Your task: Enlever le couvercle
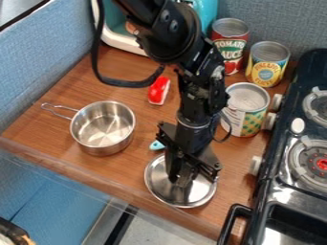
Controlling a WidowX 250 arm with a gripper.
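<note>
Camera view: shiny lid (185, 198) flat on brown counter (45, 131), near side, R of pot (102, 129), w/ gripper (182, 180) over its middle. Can't tell if jaws are spread or pinching. Stove (287, 194) on R, cans (267, 64) far, blue wall (45, 62) L.

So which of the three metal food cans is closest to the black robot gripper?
The can with the green-patterned white label. The red-labelled can and the yellow-and-blue-labelled can both stand farther from the black gripper.

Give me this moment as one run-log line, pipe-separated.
hand: low at metal lid | metal lid: off steel saucepan, beside it | steel saucepan: uncovered, on wood-grain counter
</note>
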